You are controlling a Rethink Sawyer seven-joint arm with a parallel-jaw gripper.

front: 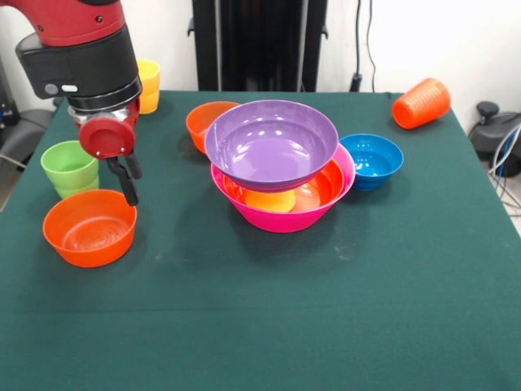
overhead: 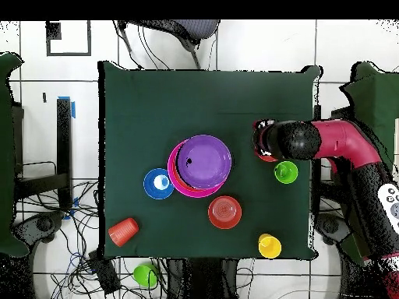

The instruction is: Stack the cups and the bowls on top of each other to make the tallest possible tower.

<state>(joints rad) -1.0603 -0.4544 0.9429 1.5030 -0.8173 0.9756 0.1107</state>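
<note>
The tower stands mid-table: a purple bowl point(front: 271, 142) sits slightly tilted on an orange bowl point(front: 321, 186), which nests in the largest pink bowl point(front: 285, 216). From above the purple bowl point(overhead: 204, 161) covers most of the pink one point(overhead: 173, 177). My gripper point(front: 128, 189) hangs over the right rim of a small orange bowl point(front: 89, 228) at the left and holds nothing; it also shows in the overhead view point(overhead: 265, 142). A green cup point(front: 69, 167) stands just behind it. A blue bowl point(front: 372, 159) sits right of the tower.
Two stacked yellow cups point(front: 148, 85) stand at the far left. Another small orange bowl point(front: 205, 122) sits behind the tower. An orange cup point(front: 421, 103) lies on its side at the far right corner. A green object point(overhead: 145, 274) lies off the table.
</note>
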